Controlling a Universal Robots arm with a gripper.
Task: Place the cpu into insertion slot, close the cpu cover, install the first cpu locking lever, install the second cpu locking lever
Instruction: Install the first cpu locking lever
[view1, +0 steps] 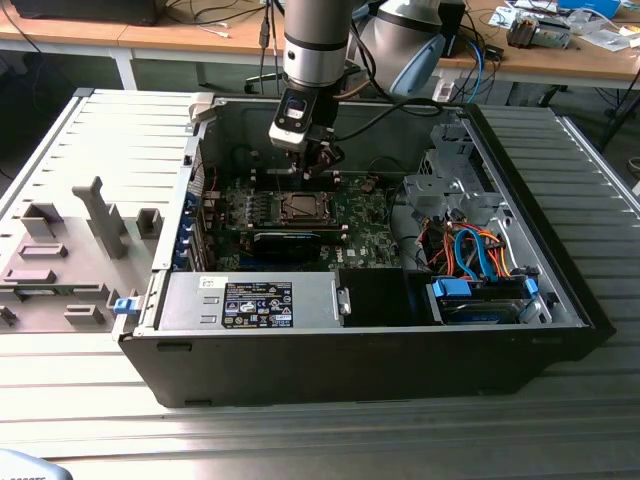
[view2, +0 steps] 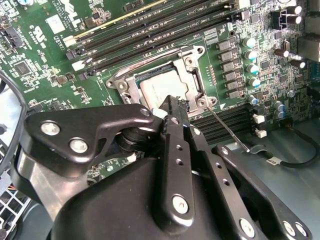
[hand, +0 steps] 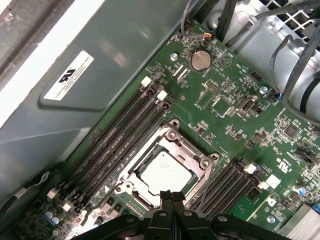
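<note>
The cpu (hand: 167, 172) (view2: 157, 90), a silvery square chip, lies in the insertion slot (view1: 300, 208) on the green board. The cpu cover (hand: 195, 156) (view2: 196, 70), a metal frame with a window, lies flat over it. A thin wire locking lever (view2: 227, 131) sticks out at an angle from one socket corner, its hooked end free. Another wire lever (hand: 97, 206) runs along the opposite side of the socket. My gripper (hand: 172, 197) (view2: 172, 106) (view1: 318, 165) hovers just above the socket's edge, shut with nothing between its fingers.
The board sits inside an open black computer case (view1: 400, 360). Long black memory slots (hand: 120, 135) flank the socket on both sides. A black card (view1: 285, 240) lies in front of the socket, and cables and drive bays (view1: 480, 270) fill the exterior view's right.
</note>
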